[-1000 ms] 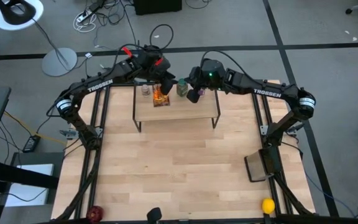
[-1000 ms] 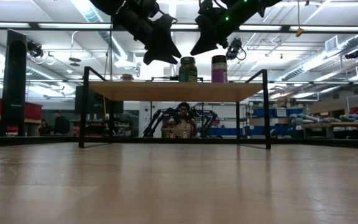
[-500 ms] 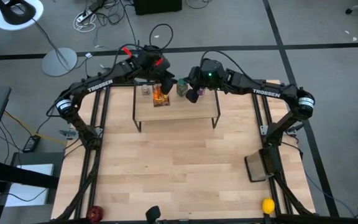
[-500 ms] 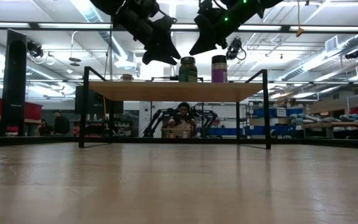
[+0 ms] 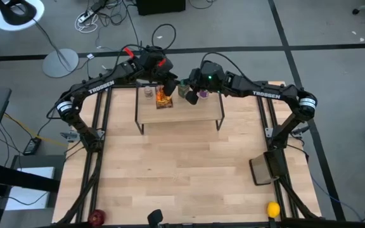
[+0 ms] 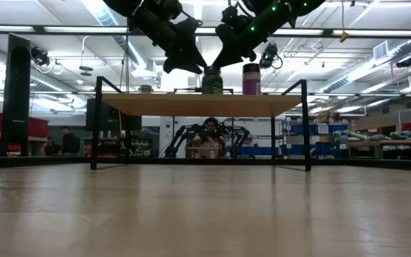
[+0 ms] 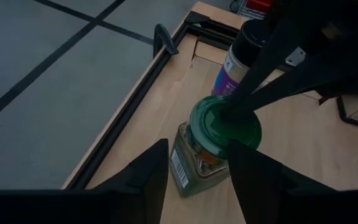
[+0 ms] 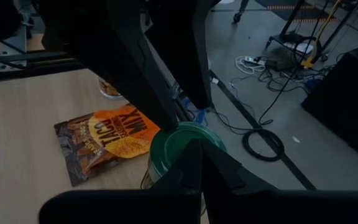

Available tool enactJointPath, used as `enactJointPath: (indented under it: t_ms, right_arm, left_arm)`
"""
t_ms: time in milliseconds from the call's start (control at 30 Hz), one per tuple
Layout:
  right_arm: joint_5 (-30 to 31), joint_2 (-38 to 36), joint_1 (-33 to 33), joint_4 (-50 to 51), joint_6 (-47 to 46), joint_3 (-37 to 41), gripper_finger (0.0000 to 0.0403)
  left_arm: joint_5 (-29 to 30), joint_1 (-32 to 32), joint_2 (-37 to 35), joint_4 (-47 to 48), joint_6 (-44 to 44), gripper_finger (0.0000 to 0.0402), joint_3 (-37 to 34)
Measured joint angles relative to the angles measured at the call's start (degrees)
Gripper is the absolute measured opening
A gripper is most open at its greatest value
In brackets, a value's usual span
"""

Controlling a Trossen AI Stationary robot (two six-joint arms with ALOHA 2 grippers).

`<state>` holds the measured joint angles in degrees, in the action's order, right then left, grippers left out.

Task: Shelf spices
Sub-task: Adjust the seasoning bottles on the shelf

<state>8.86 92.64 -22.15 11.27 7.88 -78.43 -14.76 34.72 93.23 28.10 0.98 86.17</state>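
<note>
We see all four spices already up on the shelf (image 5: 198, 113), at its back edge. The green-lidded jar (image 5: 185, 89) stands upright in the middle, the orange packet (image 5: 163, 98) lies flat just to its left, the purple-labelled jar (image 5: 203, 93) stands just to its right, and the tiny jar (image 5: 148, 91) sits further left beyond the packet.

The right claw (image 6: 217, 58) is clenched empty, its closed tip pressing down on the green lid, as the left wrist view shows. It comes at the jar from the right and above.

The left claw (image 7: 194, 180) hangs part open and grasps nothing. The green jar sits straight ahead of its two fingers (image 7: 148, 174), just below and between them, jar axis vertical. From above, this claw is over the packet, just left of the jar.

We judge the coming move turns on that jar. Both claws are near it, but only the right one touches it, so a nudge would push it leftward toward the packet and the left claw. With the tall purple jar just beside it, there is a risk of tipping.
</note>
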Motion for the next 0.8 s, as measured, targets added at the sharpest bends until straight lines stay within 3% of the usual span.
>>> enactJointPath:
  t_ms: [800]
  right_arm:
    - [3.35,-0.11,2.97,0.73,-2.36,0.02,0.0000]
  left_arm:
    - [1.39,0.15,0.07,-1.11,0.75,0.0168,-0.13]
